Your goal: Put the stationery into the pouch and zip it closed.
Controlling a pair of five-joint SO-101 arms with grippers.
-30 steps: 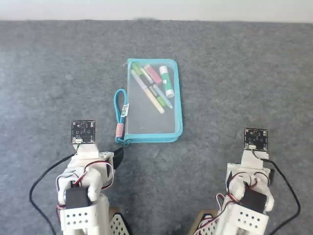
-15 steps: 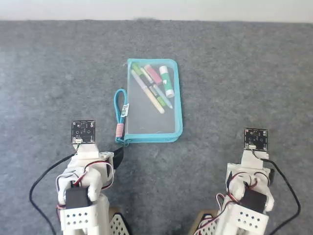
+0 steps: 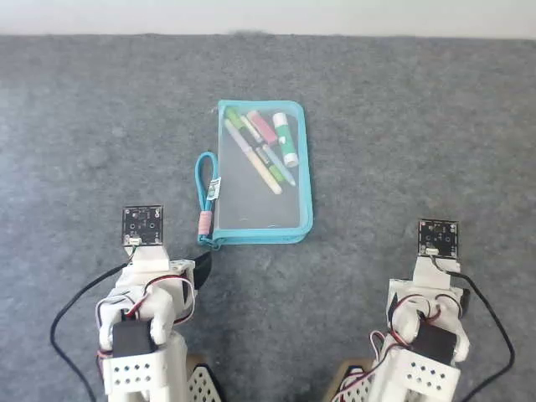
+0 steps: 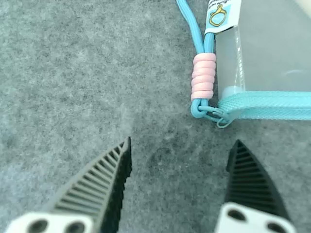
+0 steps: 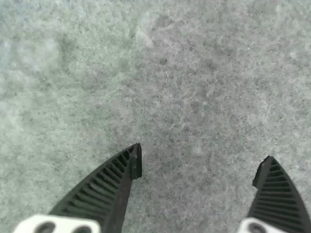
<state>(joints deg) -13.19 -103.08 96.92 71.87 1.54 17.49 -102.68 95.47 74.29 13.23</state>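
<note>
Left gripper hangs spread and empty just short of the near corner of the clear-fronted turquoise zip pouch. The pouch lies flat mid-table with coloured pens and a green-and-white tube inside. Right gripper, likewise spread and empty, hangs over grey felt table covering, well apart.

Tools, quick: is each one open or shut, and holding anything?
Left tool: open, holding nothing.
Right tool: open, holding nothing.
</note>
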